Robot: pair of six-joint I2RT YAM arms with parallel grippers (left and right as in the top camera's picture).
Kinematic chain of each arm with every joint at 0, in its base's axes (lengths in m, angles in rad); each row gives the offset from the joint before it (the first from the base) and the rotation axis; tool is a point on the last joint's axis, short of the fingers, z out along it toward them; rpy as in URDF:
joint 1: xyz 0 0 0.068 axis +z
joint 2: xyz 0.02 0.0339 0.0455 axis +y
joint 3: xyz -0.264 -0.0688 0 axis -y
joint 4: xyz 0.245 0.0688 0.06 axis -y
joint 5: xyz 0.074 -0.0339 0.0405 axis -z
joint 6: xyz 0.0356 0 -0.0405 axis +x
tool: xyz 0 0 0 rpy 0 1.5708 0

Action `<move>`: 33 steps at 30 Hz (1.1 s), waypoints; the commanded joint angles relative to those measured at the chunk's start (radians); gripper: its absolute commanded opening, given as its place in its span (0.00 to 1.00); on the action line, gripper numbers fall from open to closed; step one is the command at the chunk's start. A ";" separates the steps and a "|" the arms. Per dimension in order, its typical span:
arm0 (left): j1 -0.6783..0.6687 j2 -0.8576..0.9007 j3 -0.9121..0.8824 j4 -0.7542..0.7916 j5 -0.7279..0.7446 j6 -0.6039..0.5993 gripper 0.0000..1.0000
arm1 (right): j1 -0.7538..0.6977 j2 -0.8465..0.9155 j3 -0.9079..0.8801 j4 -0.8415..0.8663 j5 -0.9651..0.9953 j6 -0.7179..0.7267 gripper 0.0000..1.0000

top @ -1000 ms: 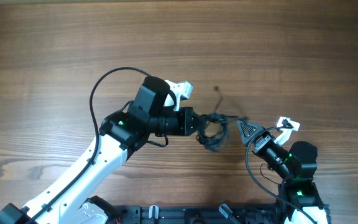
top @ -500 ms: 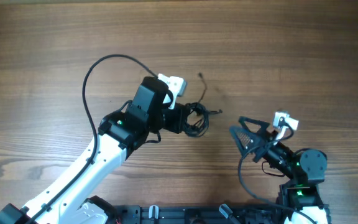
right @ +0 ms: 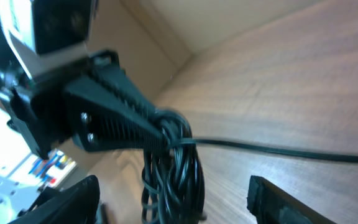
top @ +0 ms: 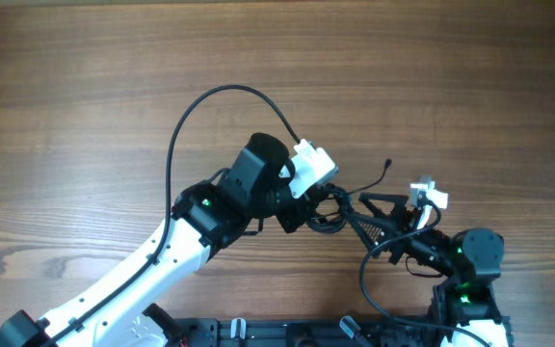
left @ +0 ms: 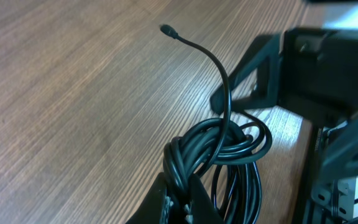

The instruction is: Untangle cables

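A bundle of coiled black cable (top: 330, 208) hangs between my two grippers well above the wooden table. My left gripper (top: 305, 215) is shut on the bundle's left side; in the left wrist view its jaws (left: 179, 200) pinch several strands of the coil (left: 229, 146). One loose cable end (top: 386, 166) sticks up and to the right, and it also shows in the left wrist view (left: 166, 29). My right gripper (top: 359, 214) is open, its fingers on either side of the bundle's right part. In the right wrist view the coil (right: 174, 163) hangs between my open fingers (right: 173, 205).
The wooden table (top: 85, 106) spreads all around. The left arm's own black cable (top: 210, 101) arcs over the table behind it. The robot base rail (top: 287, 333) runs along the near edge.
My left gripper has turned, with the bundle still in nearly the same place. My right gripper has moved in, and its open fingers now sit around the bundle.
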 commanded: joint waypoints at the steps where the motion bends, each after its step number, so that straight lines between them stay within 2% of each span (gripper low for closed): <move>1: -0.004 -0.005 0.005 0.022 0.024 0.031 0.04 | -0.002 0.000 -0.002 -0.042 -0.073 -0.024 0.74; 7: -0.036 -0.005 0.005 0.022 0.029 0.031 0.04 | -0.002 0.000 -0.002 -0.050 -0.094 -0.020 0.51; 12: -0.076 -0.005 0.005 0.023 0.029 0.031 0.04 | -0.002 0.000 -0.002 -0.054 -0.137 -0.019 0.46; 19: -0.096 -0.005 0.005 0.026 -0.001 0.031 0.05 | -0.002 0.000 -0.002 -0.058 -0.119 -0.018 0.09; 22: -0.096 -0.005 0.005 0.040 -0.063 0.015 0.08 | -0.002 0.000 -0.002 -0.068 -0.084 0.028 0.04; 23: -0.096 -0.005 0.005 0.053 -0.087 -0.013 0.13 | -0.002 0.000 -0.002 -0.073 -0.056 0.061 0.04; 25: -0.096 -0.005 0.005 0.083 -0.124 -0.083 0.42 | -0.002 0.000 -0.002 -0.073 0.003 0.124 0.04; 26: -0.096 -0.005 0.005 0.098 -0.133 -0.115 0.71 | -0.002 0.000 -0.002 -0.073 0.038 0.154 0.04; 27: -0.096 -0.005 0.005 0.112 -0.138 -0.145 0.93 | -0.002 0.000 -0.002 -0.073 0.074 0.183 0.04; 28: -0.096 -0.005 0.005 0.130 -0.140 -0.188 1.00 | -0.002 0.000 -0.002 -0.073 0.120 0.220 0.04; 31: -0.096 -0.005 0.005 0.167 -0.158 -0.338 1.00 | -0.002 0.000 -0.002 -0.073 0.232 0.332 0.04; 33: -0.096 -0.005 0.005 0.176 -0.211 -0.502 1.00 | -0.002 0.000 -0.002 -0.073 0.292 0.414 0.04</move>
